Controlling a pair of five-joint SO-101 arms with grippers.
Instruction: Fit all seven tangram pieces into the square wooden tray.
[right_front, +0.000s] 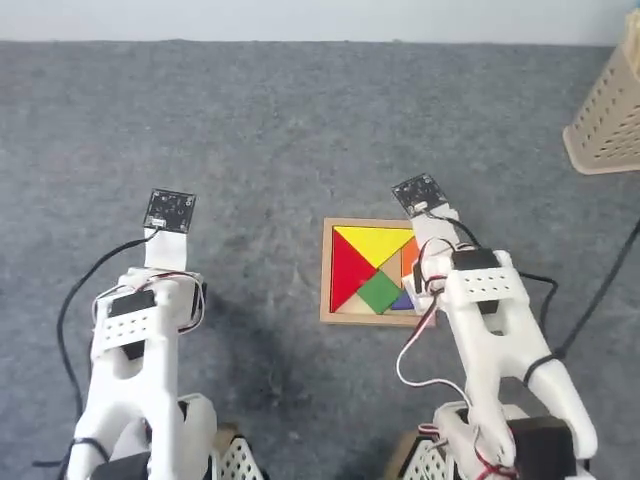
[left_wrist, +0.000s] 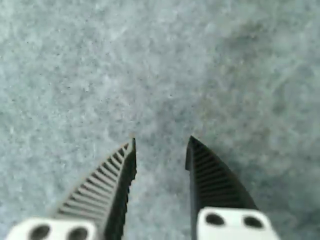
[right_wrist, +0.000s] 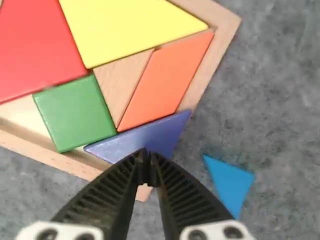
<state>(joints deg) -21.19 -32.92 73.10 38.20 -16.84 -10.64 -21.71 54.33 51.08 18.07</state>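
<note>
So the square wooden tray (right_front: 330, 270) sits a bit right of the middle of the table (right_front: 250, 130), closer to the near edge than the far one. Inside it the yellow triangle (right_wrist: 125, 25) fills the far side and the red triangle (right_wrist: 35, 45) the left side, and the two touch along one long edge. The green square (right_wrist: 75, 112) is tucked in below them towards the near rim, and the orange parallelogram (right_wrist: 167, 80) runs along the right rim. There's a wood-coloured triangle (right_wrist: 122, 82) between yellow, green and orange. I honestly can't tell if that's a piece or just the tray floor.

The purple triangle (right_wrist: 145, 137) is at the tray's near right corner, up against the green and orange pieces and lying over the right rim rather than down flat. The right gripper (right_wrist: 148, 156) has its fingers pinched almost together on that piece's near corner, with only a thin slit between them. The blue triangle (right_wrist: 230, 182) lies flat on the table just outside that same corner, beside the gripper but apart from it.

From above, the right arm (right_front: 480, 290) hangs over the tray's right edge. The left arm (right_front: 150, 320) is well off to the left side of the table, and the left gripper (left_wrist: 160, 142) is partly open over bare grey surface, gripping nothing.

A beige basket (right_front: 605, 110) stands at the far right corner.
</note>
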